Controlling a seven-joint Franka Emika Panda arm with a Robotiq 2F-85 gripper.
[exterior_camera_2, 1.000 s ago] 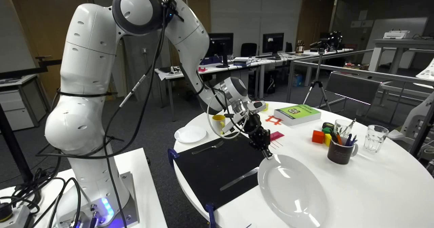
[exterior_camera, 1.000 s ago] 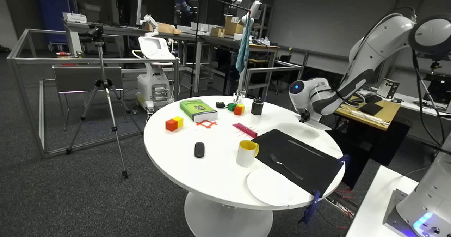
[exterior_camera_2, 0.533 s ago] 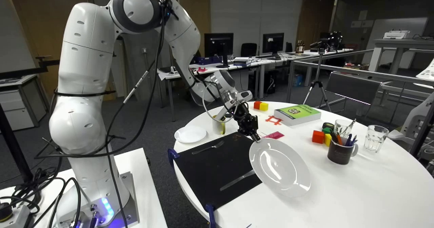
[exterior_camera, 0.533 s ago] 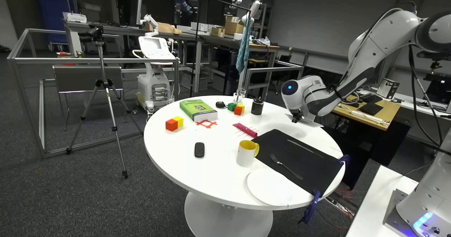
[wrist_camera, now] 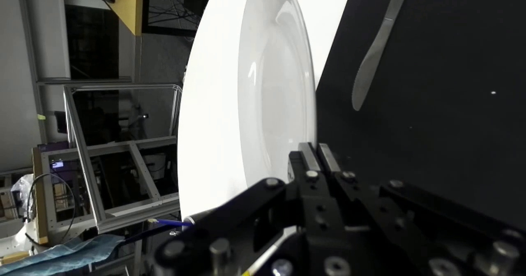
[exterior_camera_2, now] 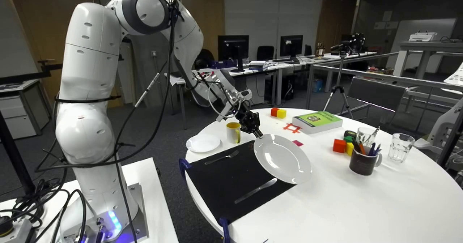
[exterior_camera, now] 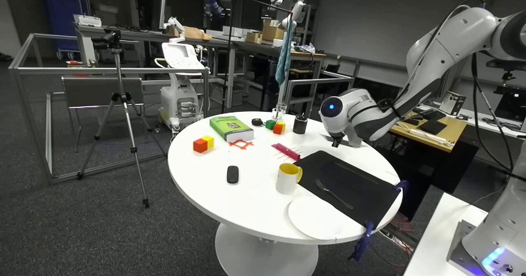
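My gripper point(exterior_camera_2: 259, 135) is shut on the rim of a large white plate point(exterior_camera_2: 284, 160). In the wrist view the two fingertips point(wrist_camera: 317, 146) pinch the near edge of the plate point(wrist_camera: 281, 91), which extends away from them. The plate is tilted and seems held above the table, partly over the black placemat point(exterior_camera_2: 231, 174). A knife point(exterior_camera_2: 257, 191) lies on the mat near the plate; it also shows in the wrist view point(wrist_camera: 376, 50). A fork point(exterior_camera_2: 222, 157) lies at the mat's other side. In an exterior view the gripper point(exterior_camera: 336, 143) is beyond the mat and the plate shows nearly edge-on.
A white-yellow mug point(exterior_camera: 286, 181) and a small white plate point(exterior_camera: 314, 218) stand beside the mat. Blue clamps point(exterior_camera: 362, 243) grip the table edge. Also on the table are a green book point(exterior_camera_2: 317, 122), cubes point(exterior_camera_2: 339, 146), a dark pen mug point(exterior_camera_2: 363, 163), glasses point(exterior_camera_2: 400, 147) and a black device point(exterior_camera: 232, 174).
The gripper has carried the plate across the table toward the mat and the yellow mug. The plate stays in the grip; its far edge has come up and back, uncovering more of the knife.
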